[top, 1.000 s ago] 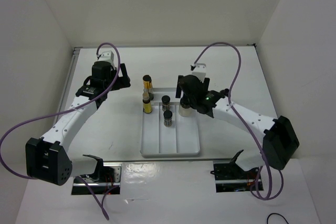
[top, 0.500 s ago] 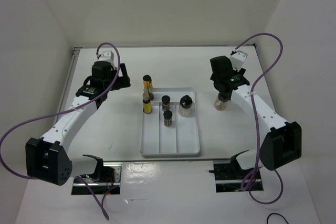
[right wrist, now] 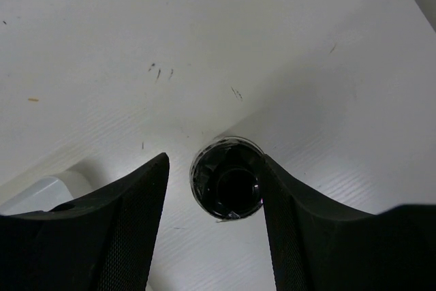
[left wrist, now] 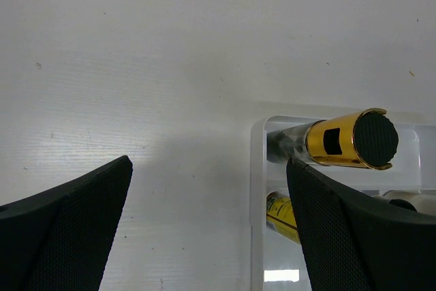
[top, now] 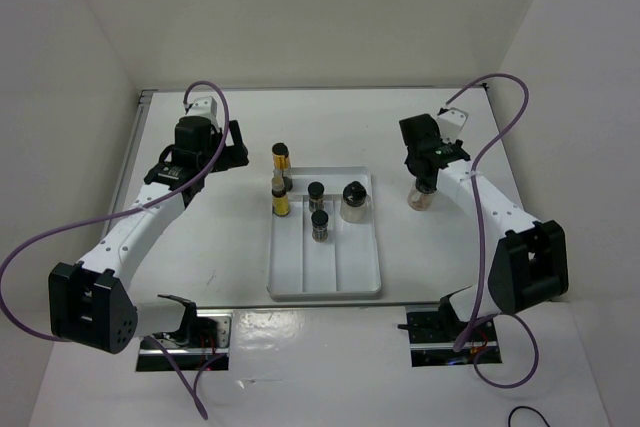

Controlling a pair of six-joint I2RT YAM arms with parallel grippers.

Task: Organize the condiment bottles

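Observation:
The white divided tray [top: 345,272] holds five condiment bottles: a slim yellow one with a black cap [top: 281,159], a slim yellow one with a tan cap [top: 279,197], two tiny dark jars [top: 316,193] [top: 320,224], and a rounder pale black-capped one [top: 353,201]. The other pale black-capped bottle [top: 420,199] stands on the table right of the tray. My right gripper [top: 424,183] is open and straddles it. In the right wrist view its cap [right wrist: 227,180] touches the right finger [right wrist: 293,216], with a gap to the left finger. My left gripper [top: 215,147] is open and empty, left of the tray.
The left wrist view shows the tray's left rim [left wrist: 257,195], the black-capped yellow bottle [left wrist: 347,140] and the second yellow bottle [left wrist: 283,216] just behind my right finger. White walls close the table at the back and both sides.
My right gripper left the pale bottle in the tray, swung right to the bottle on the table and settled around it. The left arm has not moved.

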